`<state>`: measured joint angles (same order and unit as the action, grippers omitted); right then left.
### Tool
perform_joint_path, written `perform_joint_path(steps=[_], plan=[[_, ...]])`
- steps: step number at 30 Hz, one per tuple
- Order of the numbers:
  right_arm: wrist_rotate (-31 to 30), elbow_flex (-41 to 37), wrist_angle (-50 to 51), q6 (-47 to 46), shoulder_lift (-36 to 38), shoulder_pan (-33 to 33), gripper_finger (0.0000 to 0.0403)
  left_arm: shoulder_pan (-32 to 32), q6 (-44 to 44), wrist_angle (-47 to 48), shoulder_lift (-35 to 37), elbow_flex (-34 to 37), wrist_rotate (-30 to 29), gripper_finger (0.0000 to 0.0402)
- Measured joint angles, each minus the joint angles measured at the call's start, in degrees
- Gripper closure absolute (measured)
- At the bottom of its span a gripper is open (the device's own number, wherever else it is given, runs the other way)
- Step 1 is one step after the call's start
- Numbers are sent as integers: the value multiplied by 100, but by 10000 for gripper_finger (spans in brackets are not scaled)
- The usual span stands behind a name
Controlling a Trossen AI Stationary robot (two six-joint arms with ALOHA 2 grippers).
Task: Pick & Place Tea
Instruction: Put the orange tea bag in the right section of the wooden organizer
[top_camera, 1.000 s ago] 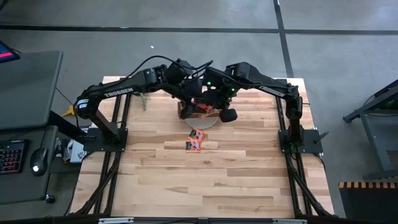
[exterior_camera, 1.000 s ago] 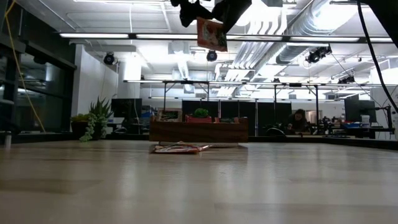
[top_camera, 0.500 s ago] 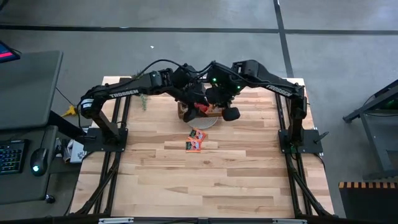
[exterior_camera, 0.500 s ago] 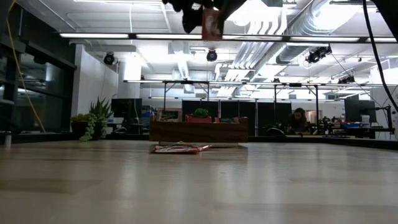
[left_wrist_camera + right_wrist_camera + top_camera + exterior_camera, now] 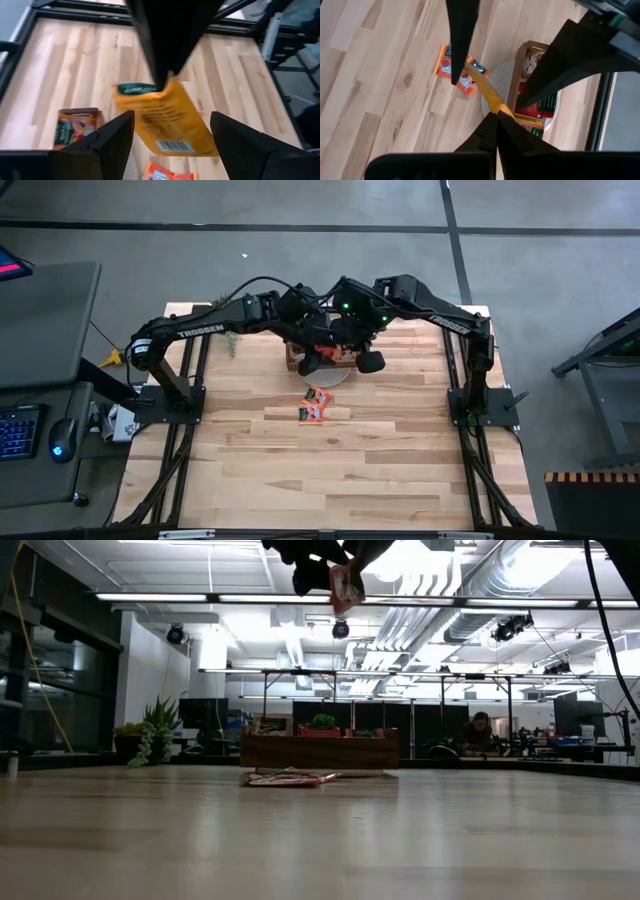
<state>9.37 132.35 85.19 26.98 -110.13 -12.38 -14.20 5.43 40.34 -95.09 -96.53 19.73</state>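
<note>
Open-plan lab or tech office, we judge. Bare ceiling with exposed ducts (image 5: 470, 590) and long strip lights (image 5: 200, 597); grey concrete floor (image 5: 300, 260) crossed by dark lines. We note a butcher-block counter (image 5: 330, 470) on a black metal frame, two arms (image 5: 190, 330) bolted to it. Beside it, a desk (image 5: 45, 310) with keyboard (image 5: 18, 430) and mouse (image 5: 58, 448). Further back: rows of workstations, monitors (image 5: 575, 715), a seated person (image 5: 482, 730). A potted succulent (image 5: 155, 725) stands at the counter's far edge.
</note>
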Motion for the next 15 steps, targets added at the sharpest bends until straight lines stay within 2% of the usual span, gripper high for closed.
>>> perform_joint_path(steps=[7,15], plan=[[9,-2,-83,2,0,2,403,-2,-141,-32,0,0,-343,151],[22,-5,-248,-48,-11,0,403,-2,-225,-42,-2,0,-1026,207]])
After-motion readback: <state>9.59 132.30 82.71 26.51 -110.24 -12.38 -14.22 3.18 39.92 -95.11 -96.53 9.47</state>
